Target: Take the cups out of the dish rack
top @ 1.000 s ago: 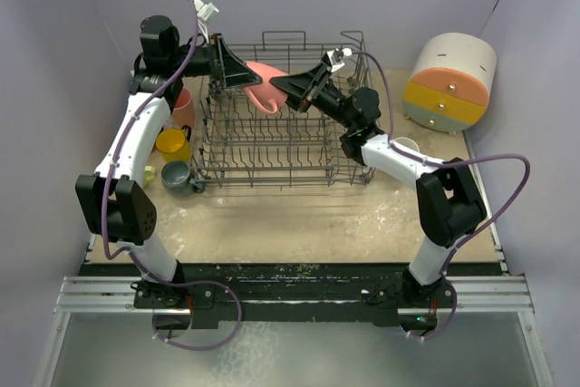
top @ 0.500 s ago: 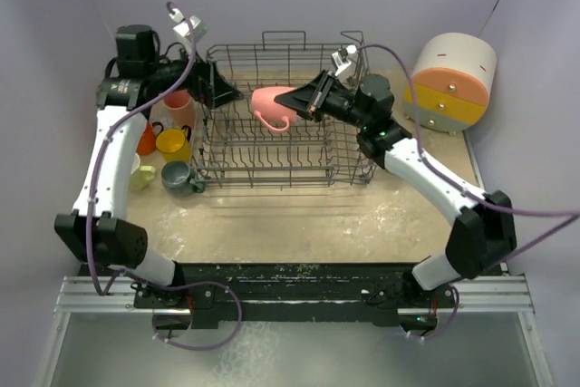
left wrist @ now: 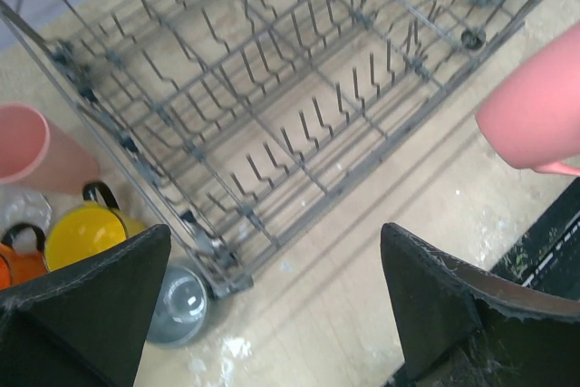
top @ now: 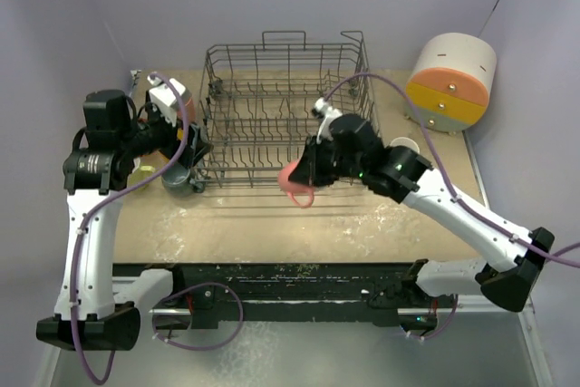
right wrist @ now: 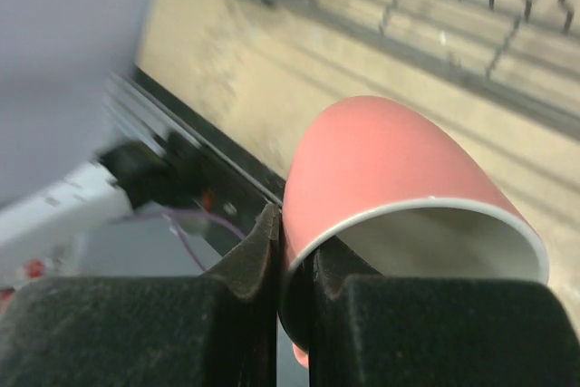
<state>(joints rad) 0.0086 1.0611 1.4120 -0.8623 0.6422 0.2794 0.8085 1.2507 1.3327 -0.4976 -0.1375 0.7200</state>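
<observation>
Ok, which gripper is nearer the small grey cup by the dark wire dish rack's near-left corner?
Left. The left gripper hovers open well above the small grey cup; the right gripper is farther along the dish rack front, clamping a pink mug.

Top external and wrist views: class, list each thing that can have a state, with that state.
Pink handled mug: held on its side by the rim.
Right gripper: shut on the mug.
Left gripper: open, empty.
Dark grey wire dish rack: upright.
Round white, orange and yellow drawer box: drawers shut.
Yellow mug: upright.
</observation>
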